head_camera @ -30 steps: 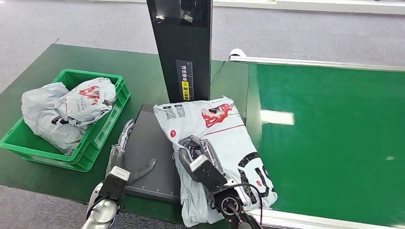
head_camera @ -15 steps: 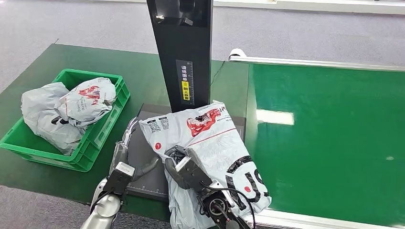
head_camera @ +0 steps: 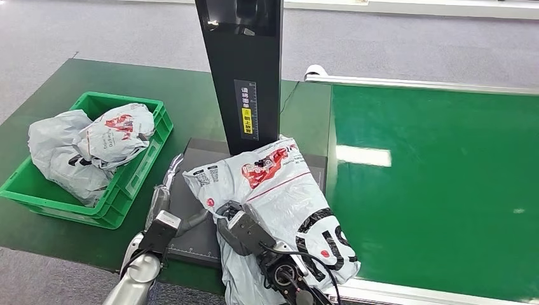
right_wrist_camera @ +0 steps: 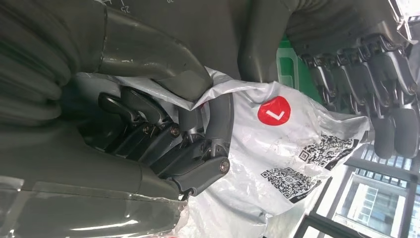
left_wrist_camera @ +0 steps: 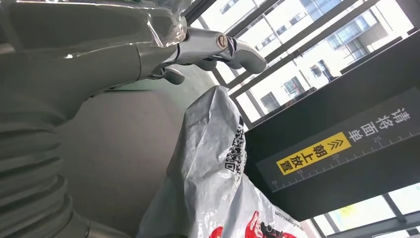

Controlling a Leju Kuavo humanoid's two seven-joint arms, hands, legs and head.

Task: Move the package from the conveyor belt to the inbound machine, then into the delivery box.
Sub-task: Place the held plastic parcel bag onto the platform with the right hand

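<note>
The grey plastic package (head_camera: 279, 190), printed with red and black marks, lies mostly on the dark scale plate (head_camera: 197, 222) of the inbound machine (head_camera: 245, 70), its right part reaching toward the green conveyor belt (head_camera: 432, 184) and its near end hanging over the table's near edge. The right hand (head_camera: 236, 223) grips the package's near left part: in the right wrist view the thumb lies over a fold of the plastic and the dark fingers (right_wrist_camera: 163, 144) curl in beneath it. The left hand (head_camera: 166, 200) hovers over the plate just left of the package, fingers stretched out and apart, thumb out to the right; it seems not to touch the bag, though the gap is hard to judge. Far left, a green delivery box (head_camera: 121, 203) holds two other grey bags (head_camera: 82, 149).
</note>
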